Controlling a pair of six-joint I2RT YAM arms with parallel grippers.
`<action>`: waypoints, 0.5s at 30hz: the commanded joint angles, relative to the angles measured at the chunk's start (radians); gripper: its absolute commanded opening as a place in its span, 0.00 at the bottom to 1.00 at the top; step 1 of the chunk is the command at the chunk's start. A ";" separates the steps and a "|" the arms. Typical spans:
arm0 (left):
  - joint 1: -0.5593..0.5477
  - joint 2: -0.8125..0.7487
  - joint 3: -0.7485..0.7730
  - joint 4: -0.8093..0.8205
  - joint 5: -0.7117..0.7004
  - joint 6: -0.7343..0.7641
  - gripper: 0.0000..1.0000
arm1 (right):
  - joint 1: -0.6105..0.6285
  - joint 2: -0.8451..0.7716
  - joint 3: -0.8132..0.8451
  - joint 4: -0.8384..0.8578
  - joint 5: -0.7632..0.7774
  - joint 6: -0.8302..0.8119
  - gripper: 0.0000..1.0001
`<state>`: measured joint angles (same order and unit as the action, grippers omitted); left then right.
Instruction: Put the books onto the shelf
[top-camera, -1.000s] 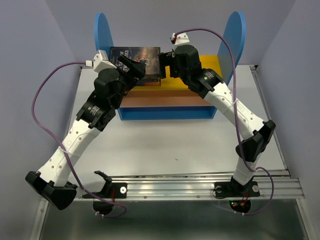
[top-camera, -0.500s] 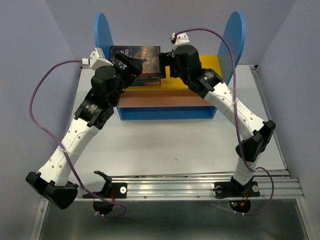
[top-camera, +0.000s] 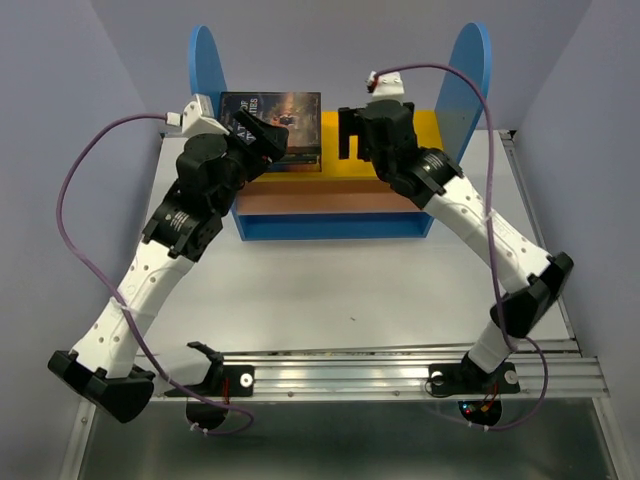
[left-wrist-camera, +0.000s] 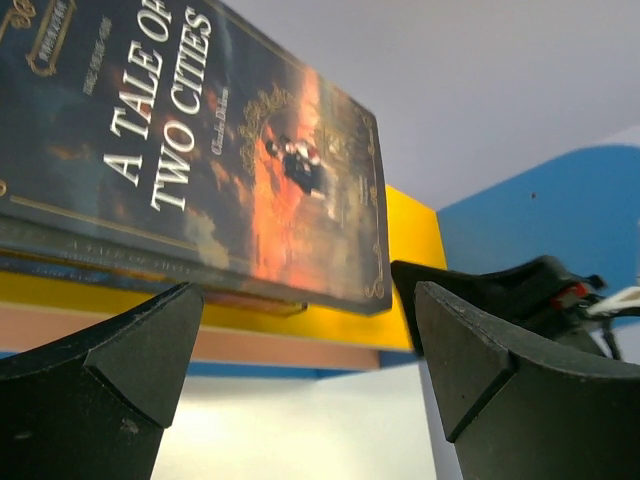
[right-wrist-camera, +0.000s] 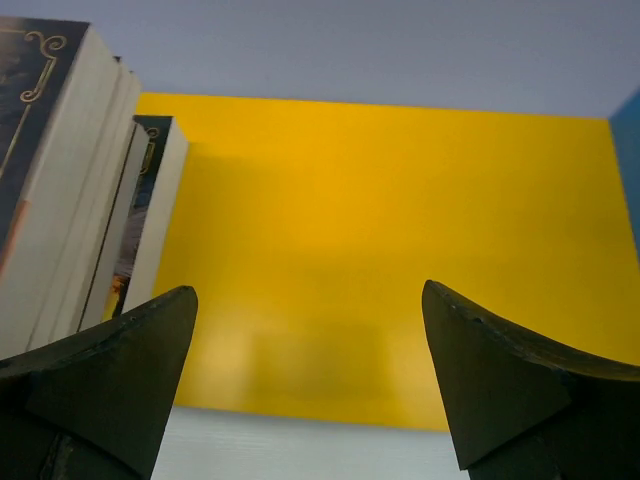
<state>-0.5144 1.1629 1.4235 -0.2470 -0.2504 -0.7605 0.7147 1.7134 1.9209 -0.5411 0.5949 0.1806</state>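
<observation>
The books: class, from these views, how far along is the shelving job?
Done: a stack of books, A Tale of Two Cities on top, lies flat on the yellow board of the shelf. In hand: nothing; the left gripper and right gripper are open and empty. Left: no unshelved book is in view.

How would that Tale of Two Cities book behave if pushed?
It would probably slide rather than tip, since the book lies flat on other books. Its cover looks thin, so it may flex when lifted.
</observation>
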 joint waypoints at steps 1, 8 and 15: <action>0.005 -0.135 -0.079 -0.051 0.086 0.061 0.99 | 0.006 -0.309 -0.227 0.033 0.163 0.155 1.00; 0.005 -0.380 -0.381 -0.379 -0.171 -0.100 0.99 | 0.006 -0.705 -0.762 -0.017 0.048 0.385 1.00; 0.005 -0.551 -0.561 -0.512 -0.291 -0.281 0.99 | 0.006 -0.856 -0.970 -0.161 0.109 0.543 1.00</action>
<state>-0.5144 0.6682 0.9199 -0.6743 -0.4332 -0.9276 0.7147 0.8913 1.0145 -0.6312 0.6548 0.6018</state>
